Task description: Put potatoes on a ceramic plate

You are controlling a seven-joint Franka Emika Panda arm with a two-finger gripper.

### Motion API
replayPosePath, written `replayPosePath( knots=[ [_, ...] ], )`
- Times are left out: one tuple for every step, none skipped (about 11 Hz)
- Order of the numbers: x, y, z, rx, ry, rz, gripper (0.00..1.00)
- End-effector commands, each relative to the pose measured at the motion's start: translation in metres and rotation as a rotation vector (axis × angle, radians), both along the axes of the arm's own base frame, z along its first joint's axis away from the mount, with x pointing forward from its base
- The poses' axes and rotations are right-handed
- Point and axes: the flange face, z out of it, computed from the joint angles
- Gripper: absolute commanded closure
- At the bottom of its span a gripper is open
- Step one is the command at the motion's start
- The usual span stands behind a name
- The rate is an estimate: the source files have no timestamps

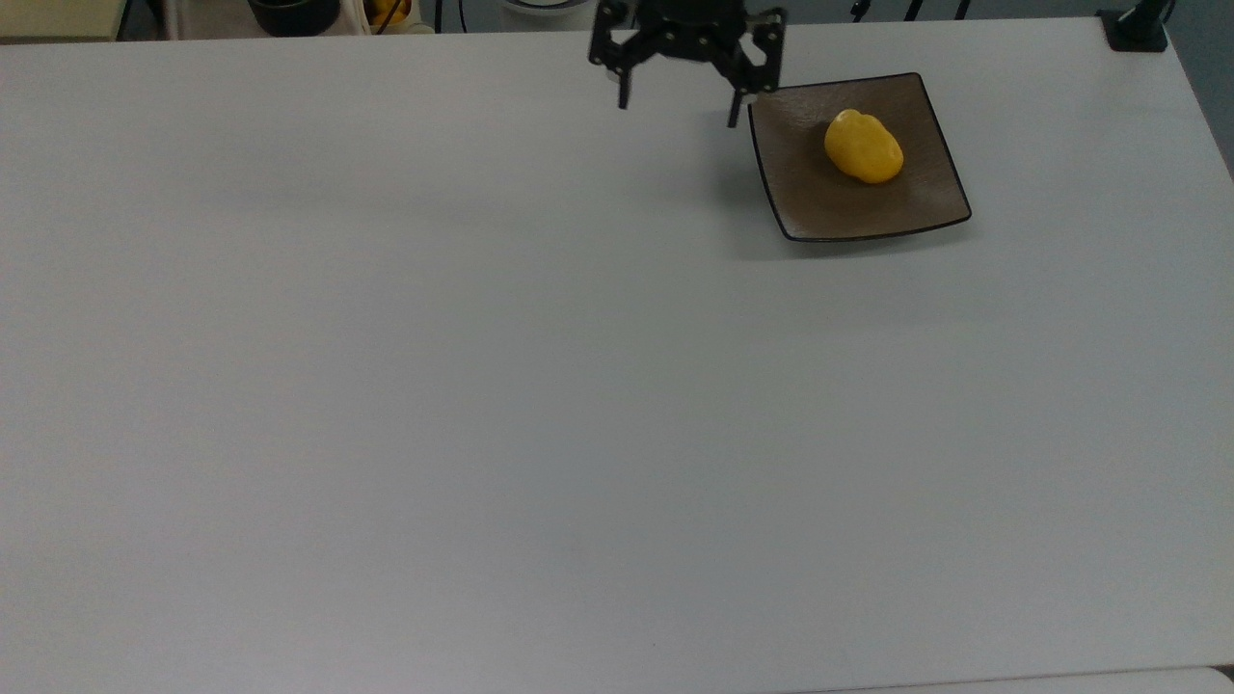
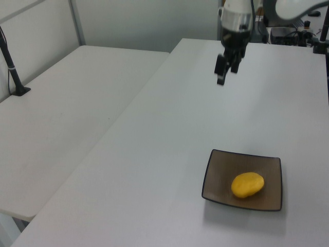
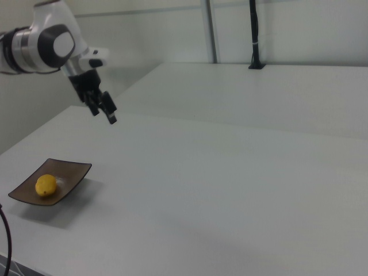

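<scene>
The yellow potato [image 1: 863, 146] lies by itself on the square brown ceramic plate [image 1: 819, 204], near the table's far edge at the top view's right. My gripper [image 1: 678, 104] hangs open and empty above the bare table, just past the plate's left edge in the top view. In the left view the gripper [image 2: 221, 77] is high and well behind the plate [image 2: 220, 175] and the potato [image 2: 247, 184]. From the right view, the gripper [image 3: 104, 115] hovers above and to the right of the plate [image 3: 72, 172] holding the potato [image 3: 45, 185].
A wide white tabletop [image 1: 540, 405] stretches around the plate. A black post base [image 1: 1138, 27] stands at its far right corner in the top view, and a dark container [image 1: 294, 12] sits behind the far edge. A second white table [image 2: 67, 103] adjoins it.
</scene>
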Motion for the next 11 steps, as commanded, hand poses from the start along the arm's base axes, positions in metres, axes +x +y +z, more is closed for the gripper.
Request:
replayPosePath(
  knots=[
    [-0.003,-0.07,0.064,0.004,0.0,-0.114,0.0],
    [-0.01,-0.088,0.08,0.007,0.006,-0.126,0.0],
    [-0.017,-0.109,0.094,0.031,0.024,-0.126,0.0],
    [-0.026,-0.129,0.105,0.063,0.055,-0.11,0.0],
    [-0.031,-0.148,0.108,0.089,0.074,-0.081,0.0],
    [-0.034,-0.156,0.109,0.096,0.086,-0.05,0.0],
    [-0.037,-0.162,0.108,0.093,0.094,-0.022,0.0],
    [-0.035,-0.171,0.1,0.09,0.099,0.012,0.0],
    [-0.033,-0.175,0.093,0.085,0.102,0.084,0.0],
    [-0.027,-0.176,0.087,0.079,0.07,0.153,0.0],
    [-0.022,-0.177,0.086,0.075,0.033,0.189,0.0]
  ],
)
